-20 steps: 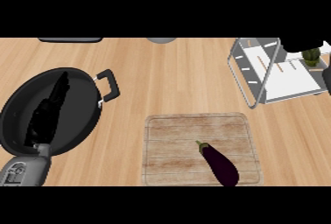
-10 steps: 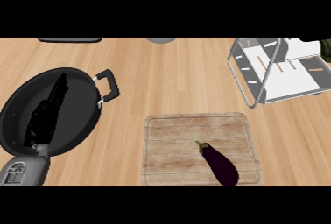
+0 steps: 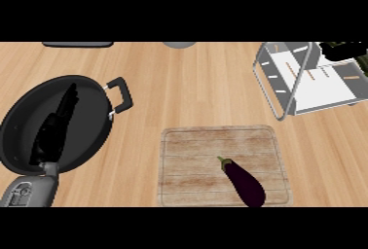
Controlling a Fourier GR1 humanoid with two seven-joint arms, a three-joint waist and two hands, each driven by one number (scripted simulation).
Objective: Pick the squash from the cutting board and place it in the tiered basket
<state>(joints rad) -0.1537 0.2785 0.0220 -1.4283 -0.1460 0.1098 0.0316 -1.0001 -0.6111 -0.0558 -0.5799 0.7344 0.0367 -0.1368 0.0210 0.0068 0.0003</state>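
A dark purple, elongated vegetable with a green stem (image 3: 243,184) lies on the wooden cutting board (image 3: 194,155), in its lower right part, stem pointing up-left. The tiered basket (image 3: 277,92), a grey wire frame with a white shelf, stands at the top right. My left hand (image 3: 59,121) rests at the lower left with its black fingers straight, stretched up over a black pan, far from the board. Nothing is in that hand. My right hand's black fingers show at the top right, over the basket.
The black pan (image 3: 90,131) with a loop handle (image 3: 120,92) fills the left side. A dark green thing (image 3: 345,48) sits at the basket's top right corner. A grey round object (image 3: 178,44) and a dark flat one (image 3: 78,44) lie along the far edge.
The dark green thing by the basket has turned and now slants from the top edge down to the right edge. The vegetable, board, pan and left hand have not moved.
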